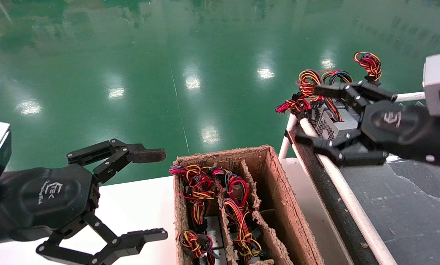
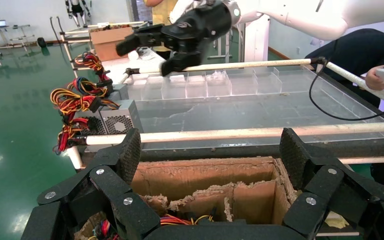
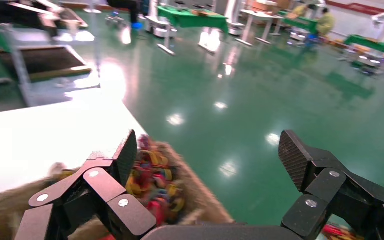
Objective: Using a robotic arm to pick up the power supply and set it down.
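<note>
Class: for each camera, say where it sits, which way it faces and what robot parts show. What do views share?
Head view: on the head, facing forward and down at cardboard box and power supply; shows left gripper and right gripper, both open.
Left wrist view: behind the left gripper's fingers, facing over the box to the belt; right gripper farther off.
Right wrist view: behind the right gripper's fingers, facing down at box and floor.
Shared: all three show the box.
</note>
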